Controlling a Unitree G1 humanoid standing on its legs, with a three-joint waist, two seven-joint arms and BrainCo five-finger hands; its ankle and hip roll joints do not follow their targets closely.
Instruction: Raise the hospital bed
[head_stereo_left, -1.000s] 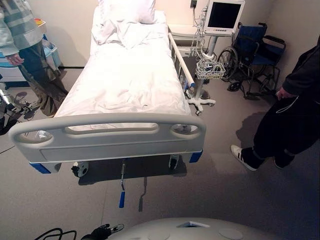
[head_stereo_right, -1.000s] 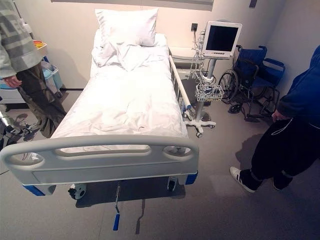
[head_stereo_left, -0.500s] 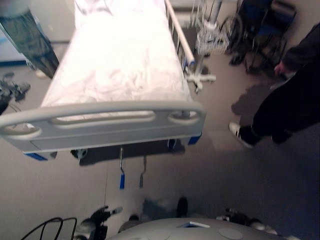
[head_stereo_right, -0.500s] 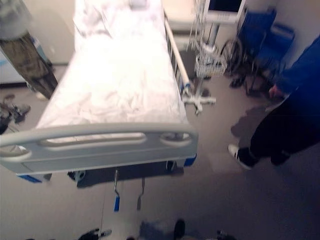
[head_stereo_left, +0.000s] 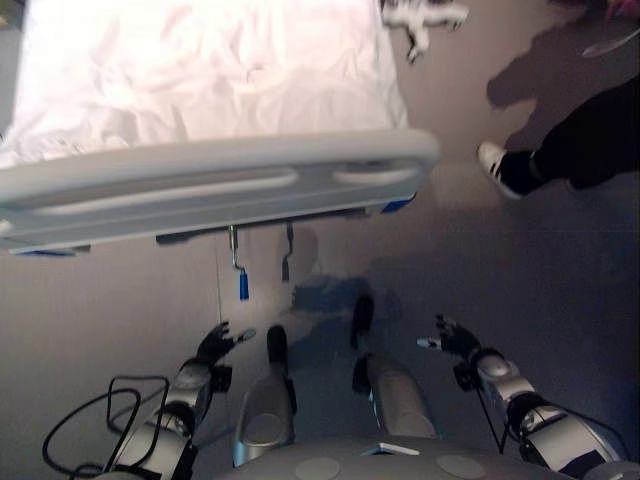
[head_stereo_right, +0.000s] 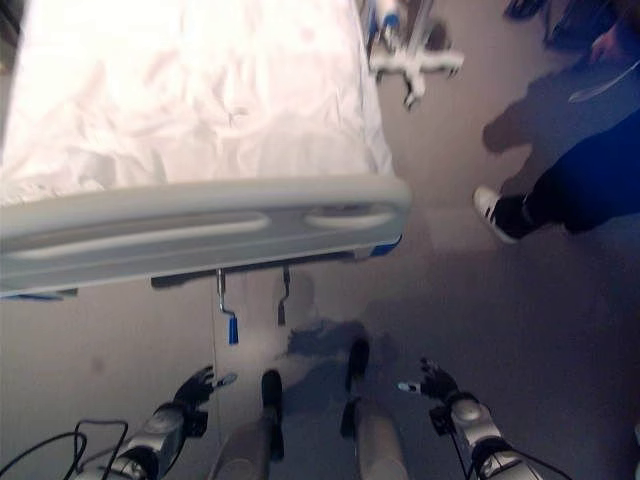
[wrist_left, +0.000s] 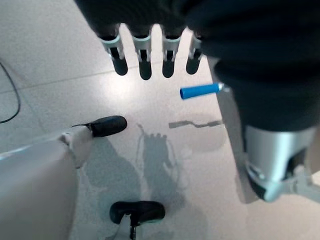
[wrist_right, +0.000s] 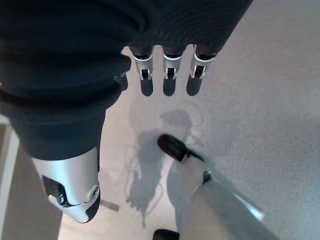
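Note:
The hospital bed (head_stereo_left: 200, 90) with white sheets stands ahead, its grey footboard (head_stereo_left: 210, 185) across the view. Under the footboard hangs one crank with a blue handle (head_stereo_left: 242, 285), its grey shadow on the floor beside it. The blue handle (wrist_left: 200, 91) also shows in the left wrist view, past the fingers. My left hand (head_stereo_left: 213, 345) hangs low at the lower left, open, below and left of the blue handle. My right hand (head_stereo_left: 452, 340) is at the lower right, open, holding nothing.
A person in dark trousers and a white shoe (head_stereo_left: 497, 165) stands on the grey floor right of the bed. The wheeled base of a monitor stand (head_stereo_right: 415, 65) is at the bed's right side.
The camera has tipped down and closer: the footboard sits higher in view and both hands and the floor now show. The crank has not moved.

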